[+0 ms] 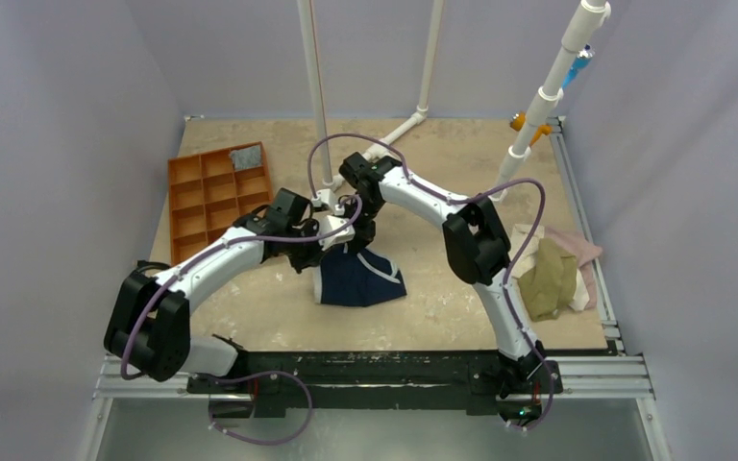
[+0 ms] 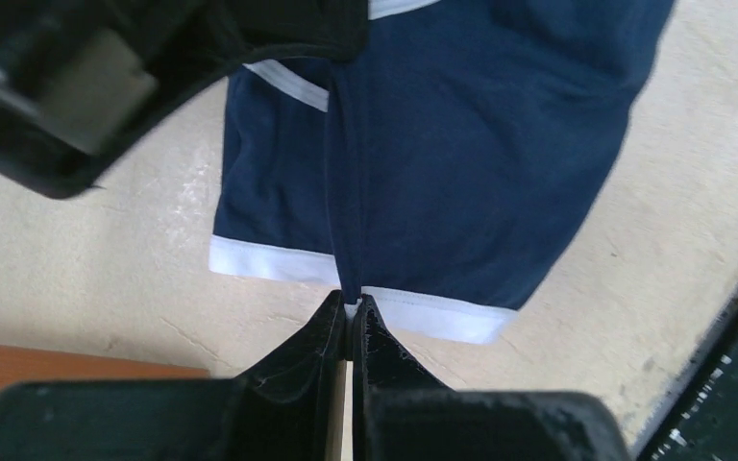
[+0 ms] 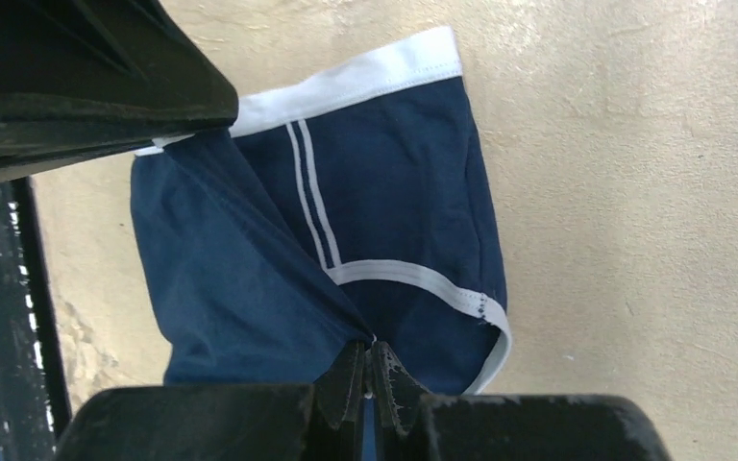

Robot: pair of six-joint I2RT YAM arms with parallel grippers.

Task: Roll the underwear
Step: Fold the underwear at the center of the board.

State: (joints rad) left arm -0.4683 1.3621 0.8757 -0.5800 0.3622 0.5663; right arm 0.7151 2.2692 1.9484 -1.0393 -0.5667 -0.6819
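The underwear (image 1: 360, 279) is navy-blue cloth with white trim, lying partly on the table's middle with its far edge lifted. My left gripper (image 2: 350, 309) is shut on the white waistband of the underwear (image 2: 461, 144), pinching a raised fold. In the right wrist view my right gripper (image 3: 369, 353) is shut on a gathered fold of the underwear (image 3: 250, 259) near its white-trimmed leg opening. From above, both grippers, left (image 1: 332, 245) and right (image 1: 360, 235), sit close together over the garment's far edge.
An orange compartment tray (image 1: 213, 197) with a grey item in one cell stands at the back left. Olive-green and pale pink cloths (image 1: 553, 274) lie at the right. White pipe posts (image 1: 317, 106) rise behind the arms. A black rail (image 1: 394, 370) runs along the near edge.
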